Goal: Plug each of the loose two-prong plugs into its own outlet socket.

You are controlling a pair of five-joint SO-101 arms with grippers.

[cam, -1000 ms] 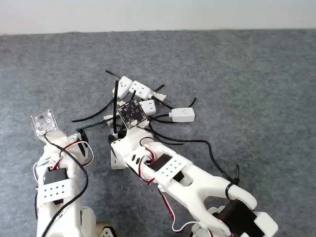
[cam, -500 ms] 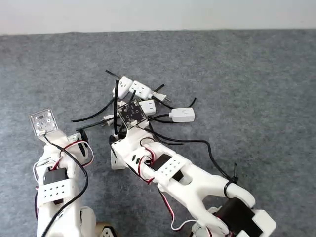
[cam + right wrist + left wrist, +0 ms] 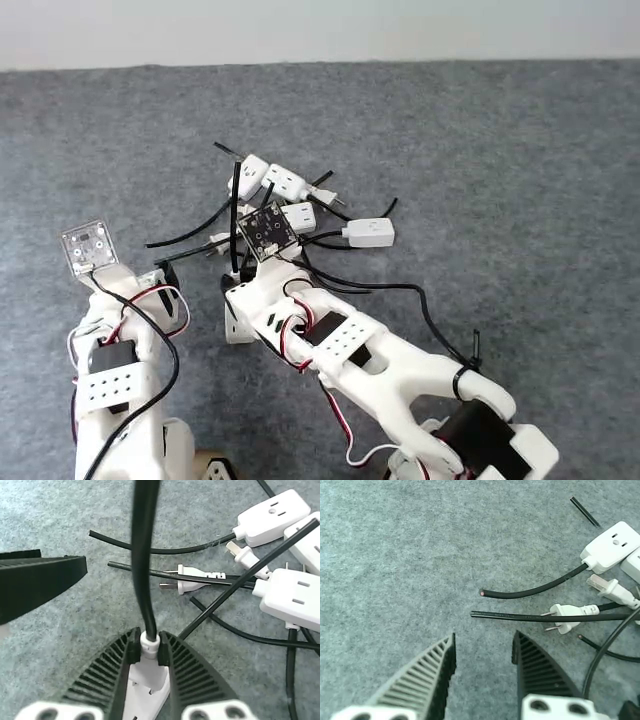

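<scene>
White plug, black-corded, sits pinched tight in our right gripper low over the grey carpet, 2 more plugs lie loose beside the outlet sockets, and our left gripper gapes empty, so we judge nothing mated yet.

Grey, felt-like carpet covers the surface edge to edge; a pale, plain wall runs along the far side.

My right tool clamps a plug; sockets cluster just beyond on the carpet, left tool to its left.
</scene>
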